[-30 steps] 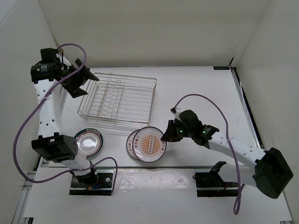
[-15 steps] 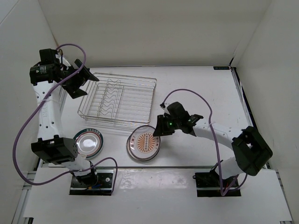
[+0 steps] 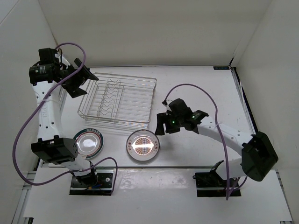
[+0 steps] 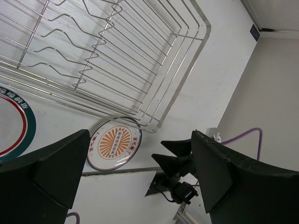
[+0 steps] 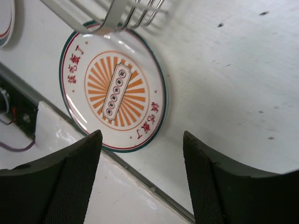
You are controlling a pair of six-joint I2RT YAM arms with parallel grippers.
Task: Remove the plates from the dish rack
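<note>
Overhead, the dish rack is seen empty. The sunburst plates, apparently stacked, and the green-rimmed plate are laid just before it. At the left wrist, the left gripper is shown wide open, holding nothing; at the right wrist, the right gripper likewise — unloading is judged done.

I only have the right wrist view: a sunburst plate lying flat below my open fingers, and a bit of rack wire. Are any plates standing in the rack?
Observer: No. In the top view the dish rack holds no plates.
Operator: What is that rim at my frame's top left corner?
Observer: The green-rimmed plate. It lies flat on the table, left of the sunburst plate, near the left arm's base.
Operator: Is the other arm holding anything?
Observer: No. The left gripper is open and empty, raised by the rack's far left corner.
</note>
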